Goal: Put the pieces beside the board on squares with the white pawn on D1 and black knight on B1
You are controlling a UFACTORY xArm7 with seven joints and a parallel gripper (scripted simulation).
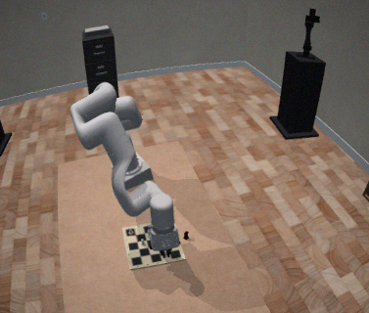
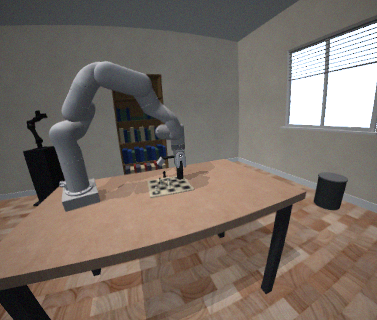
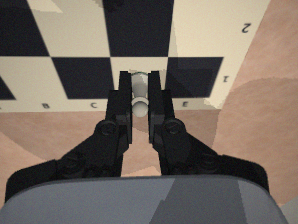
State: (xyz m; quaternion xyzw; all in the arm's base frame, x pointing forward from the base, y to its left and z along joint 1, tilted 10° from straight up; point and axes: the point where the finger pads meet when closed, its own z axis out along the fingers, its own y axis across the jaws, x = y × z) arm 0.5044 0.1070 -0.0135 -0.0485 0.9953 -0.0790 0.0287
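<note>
Holding the white pawn point(image 3: 140, 95) clamped between them, your jaws hang low over the near edge of the board point(image 3: 75, 60), and the square you want sits almost straight beneath. In the wrist view the pawn's long axis runs along the jaws, head toward the camera and base toward the board, so it looks close to upright. The edge letters read C just to one side of the jaws and E just to the other, which puts D right under the pawn, with the digit 1 marking that nearest row. I judge the coming move to be a plain descent rather than any sideways shift. The black knight point(image 1: 186, 235) waits on the table point(image 2: 235, 200) beside the board, off past the E side.
</note>
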